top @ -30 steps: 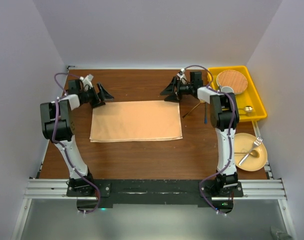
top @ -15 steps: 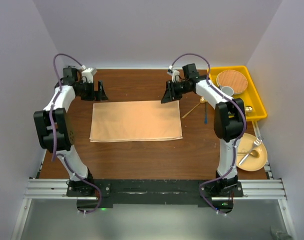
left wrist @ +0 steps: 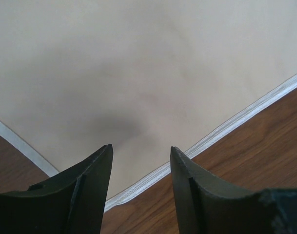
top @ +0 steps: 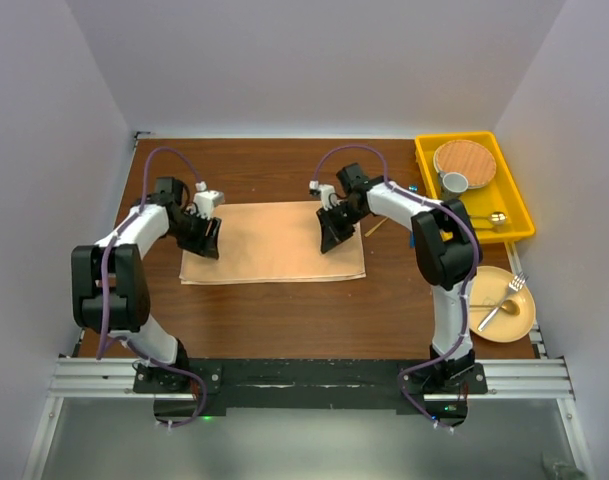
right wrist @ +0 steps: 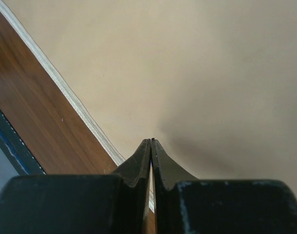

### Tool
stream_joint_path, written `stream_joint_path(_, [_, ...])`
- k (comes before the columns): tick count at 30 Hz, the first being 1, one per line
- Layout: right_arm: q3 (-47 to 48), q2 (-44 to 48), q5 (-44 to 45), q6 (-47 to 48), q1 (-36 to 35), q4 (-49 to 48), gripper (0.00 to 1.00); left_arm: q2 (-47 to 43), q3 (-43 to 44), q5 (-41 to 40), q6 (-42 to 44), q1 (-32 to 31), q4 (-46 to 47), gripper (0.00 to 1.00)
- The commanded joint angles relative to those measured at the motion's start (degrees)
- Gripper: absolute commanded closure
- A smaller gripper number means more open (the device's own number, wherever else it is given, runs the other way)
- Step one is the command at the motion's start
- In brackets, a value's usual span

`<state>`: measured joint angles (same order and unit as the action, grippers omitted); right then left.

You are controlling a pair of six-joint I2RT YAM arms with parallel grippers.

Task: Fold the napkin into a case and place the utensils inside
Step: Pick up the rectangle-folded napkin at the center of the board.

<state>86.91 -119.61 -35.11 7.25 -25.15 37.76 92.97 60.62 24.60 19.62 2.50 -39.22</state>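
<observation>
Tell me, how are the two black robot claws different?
The left gripper has its black fingers apart; the right gripper has them pressed together. The left gripper is over the left end of the peach napkin, the right gripper over its right end. Both point down at it.

The napkin [top: 274, 250] lies flat on the table [top: 284, 320], left of the middle and nearer the far edge than the near one. The left gripper [top: 206, 243] is over the napkin's left end and the right gripper [top: 330, 240] is over its right part. A utensil [top: 375, 227] lies on the table just off the napkin's far right corner, between the napkin and a tray [top: 481, 200]. The tray sits in the far right corner. In it, a round plate [top: 465, 160] lies at the far end, a cup [top: 454, 182] stands just in front of the plate, and a spoon [top: 495, 217] lies at the near end. A dish [top: 514, 325] sits at the right edge, in front of the tray, with a fork [top: 514, 285] and a second spoon [top: 492, 315] on it.
</observation>
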Motion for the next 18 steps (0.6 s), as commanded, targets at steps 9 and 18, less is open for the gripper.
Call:
stream_joint_path(9, [-2.10, -0.88, 0.22, -2.75, -7.46, -2.68, 0.93, 6.87, 0.90, -14.39, 4.90, 2.94, 3.63, 0.46])
stream_joint_path(18, [3.16, -3.69, -3.64, -11.99, -11.94, -7.61, 0.90, 12.06, 12.14, -9.69, 6.49, 11.20, 0.91, 0.39])
